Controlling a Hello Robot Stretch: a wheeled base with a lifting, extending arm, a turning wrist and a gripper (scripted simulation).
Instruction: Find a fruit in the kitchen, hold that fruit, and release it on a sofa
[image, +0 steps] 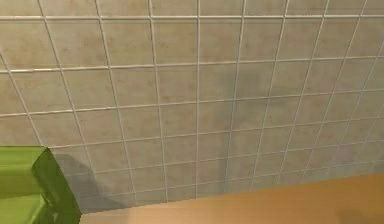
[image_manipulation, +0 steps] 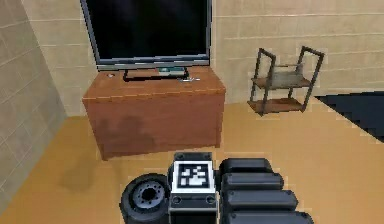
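Fruit position: I could not tell. Tool (image_manipulation: 145, 198), low beside the arm's marker: I could not tell whether it held anything. I judged the search step active, with a television (image_manipulation: 147, 32) on its cabinet (image_manipulation: 150, 105) and a tiled wall (image: 200, 90) ahead. The next move called for turning the base to seek a kitchen.
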